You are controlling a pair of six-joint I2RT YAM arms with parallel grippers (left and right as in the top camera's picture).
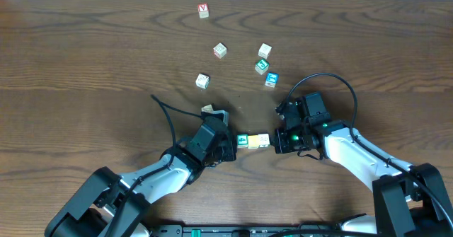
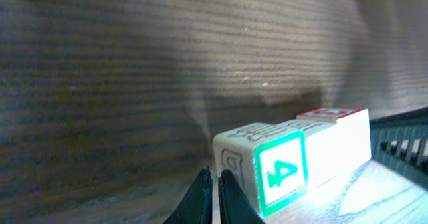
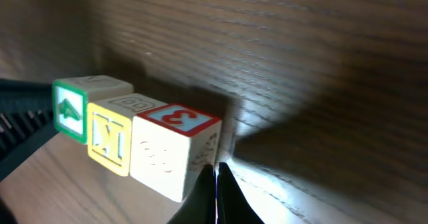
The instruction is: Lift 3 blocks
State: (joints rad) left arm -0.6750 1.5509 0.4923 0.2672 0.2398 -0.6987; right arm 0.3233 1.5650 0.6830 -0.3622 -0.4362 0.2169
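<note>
The three blocks stand in one straight row, side against side, between the two arms. The green block (image 3: pixel 70 107) is at the left arm's end, the yellow block (image 3: pixel 107 134) in the middle, and the red-marked block (image 3: pixel 170 150) at the right arm's end. The left pincer (image 2: pixel 215 197) is clenched, fingers together, with its tip against the outer face of the green block. The right pincer (image 3: pixel 215 190) is clenched too, and its tip touches the outer side of the red-marked block. Whether the row is off the tabletop (image 1: pixel 85 67), I cannot tell. Loose cubes (image 1: pixel 220 50) lie well apart on the far side.
</note>
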